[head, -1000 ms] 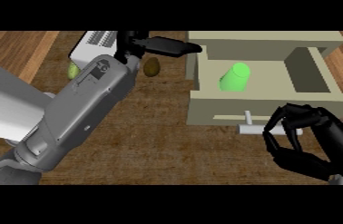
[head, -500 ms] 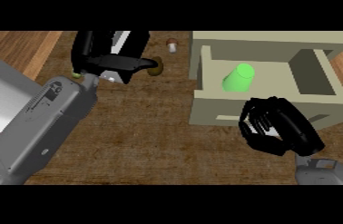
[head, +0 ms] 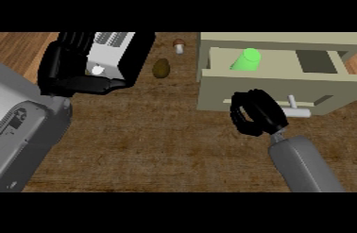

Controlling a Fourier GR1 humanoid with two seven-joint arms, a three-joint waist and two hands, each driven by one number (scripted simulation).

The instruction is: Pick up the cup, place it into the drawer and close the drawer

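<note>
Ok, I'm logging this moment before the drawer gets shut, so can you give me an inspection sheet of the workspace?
Surface: brown wooden counter, bare in the middle.
Job's things: green cup lies inside the open beige drawer; the drawer's white handle sticks out at the front.
Clutter: a brown oval item and a small mushroom left of the drawer.
Hands: right hand is against the drawer's front, fingers curled, holding nothing; left hand is raised at the upper left, and its fingers cannot be read.
Cables: nothing seen.
Surroundings: a lighter plank floor seen beyond the counter.
</note>
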